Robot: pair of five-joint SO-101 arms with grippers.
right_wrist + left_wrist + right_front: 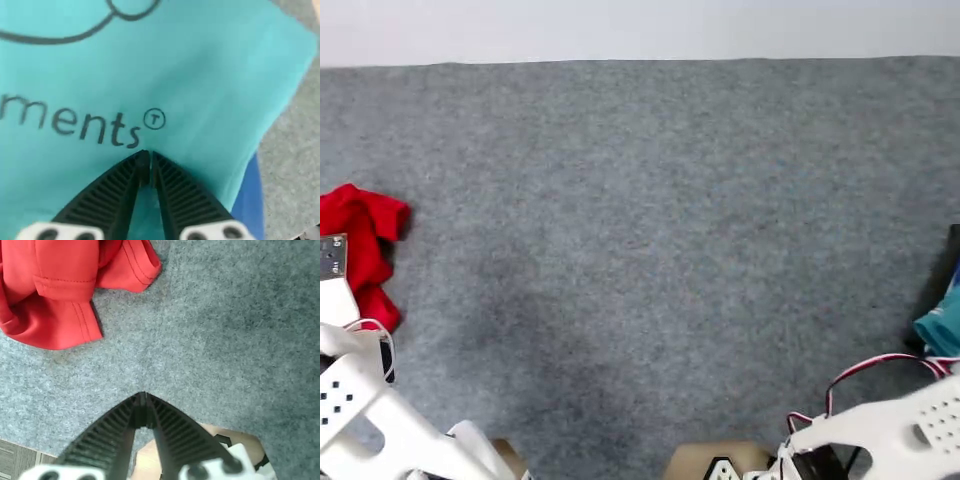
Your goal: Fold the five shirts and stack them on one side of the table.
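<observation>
Grey felt (650, 220) covers your table. From above, a crumpled red shirt (360, 235) lies at its left edge and a teal shirt (940, 328) at its right edge. Your left gripper (145, 402) is clenched empty over bare felt near the red shirt. Your right gripper (146, 157) is clenched over the teal shirt, which lies on a blue shirt (250, 200).

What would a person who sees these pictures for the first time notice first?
The crumpled red shirt at the left edge of the grey table stands out most. Next comes the teal shirt with dark print at the right edge, close under the shut right gripper.
</observation>
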